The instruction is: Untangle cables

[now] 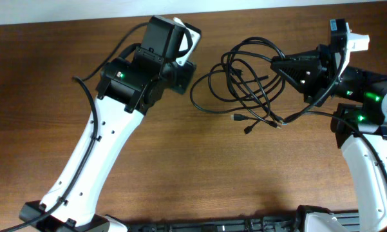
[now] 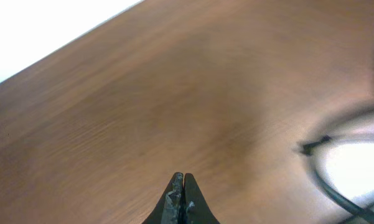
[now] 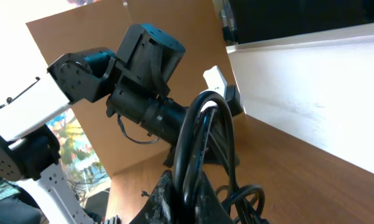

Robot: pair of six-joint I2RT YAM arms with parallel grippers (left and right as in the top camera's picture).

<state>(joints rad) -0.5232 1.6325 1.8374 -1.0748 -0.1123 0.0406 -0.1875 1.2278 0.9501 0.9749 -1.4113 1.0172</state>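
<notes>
Right gripper (image 1: 278,63) is clamped on the cables (image 1: 248,82). In the right wrist view, a bunch of black loops comes straight up out of its closed fingers (image 3: 163,200). Left gripper (image 1: 181,75) has its fingertips pressed together with nothing between them, and it's hovering over bare wood just off the left side of the tangle, not touching it.

Room-wise, the tangle hangs right of centre over the table (image 1: 180,167), closer to the far edge than the near one. There's a big open stretch of tabletop on the near side, between the two arms. The loops spread out leftward from the right gripper toward the left one, and a couple of loose plug ends (image 1: 247,129) hang in the air on the near side of the tangle. The left wrist view only catches a blurry bit of cord at its right edge.
</notes>
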